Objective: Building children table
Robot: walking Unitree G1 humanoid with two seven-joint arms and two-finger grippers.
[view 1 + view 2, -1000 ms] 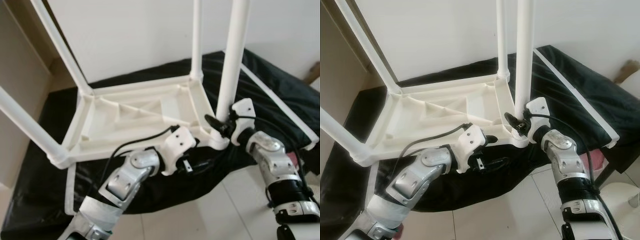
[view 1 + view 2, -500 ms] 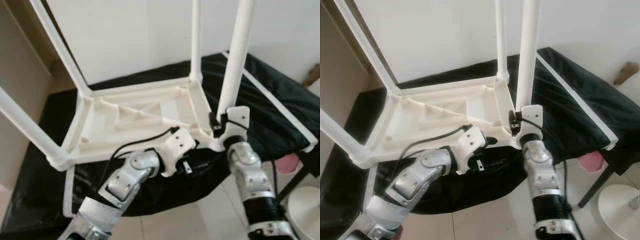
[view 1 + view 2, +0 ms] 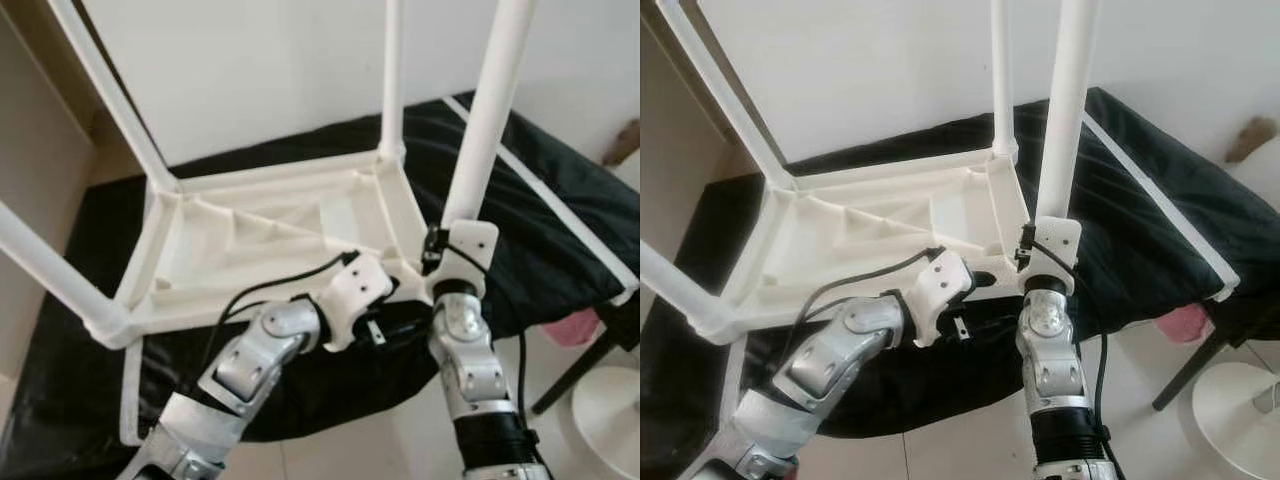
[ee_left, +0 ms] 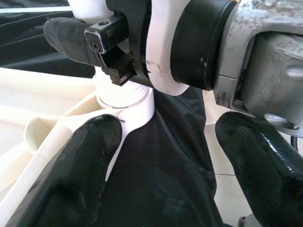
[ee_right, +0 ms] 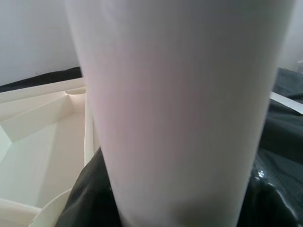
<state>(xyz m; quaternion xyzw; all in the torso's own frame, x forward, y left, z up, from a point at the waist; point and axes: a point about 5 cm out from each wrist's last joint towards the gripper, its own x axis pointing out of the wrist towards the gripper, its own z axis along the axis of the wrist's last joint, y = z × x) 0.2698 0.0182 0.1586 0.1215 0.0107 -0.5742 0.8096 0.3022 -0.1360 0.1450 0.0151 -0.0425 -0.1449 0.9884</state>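
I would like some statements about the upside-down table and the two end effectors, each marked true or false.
1. The white plastic table lies upside down on a black cover. True.
2. The right end effector grips the near-right leg close to its corner socket. True.
3. The left end effector is shut on a leg. False: its fingers are spread open beside the corner socket.
4. The table has only two legs fitted. False: four legs stand up from its corners.
5. The floor under the robot is covered with carpet. False: it is light tile.
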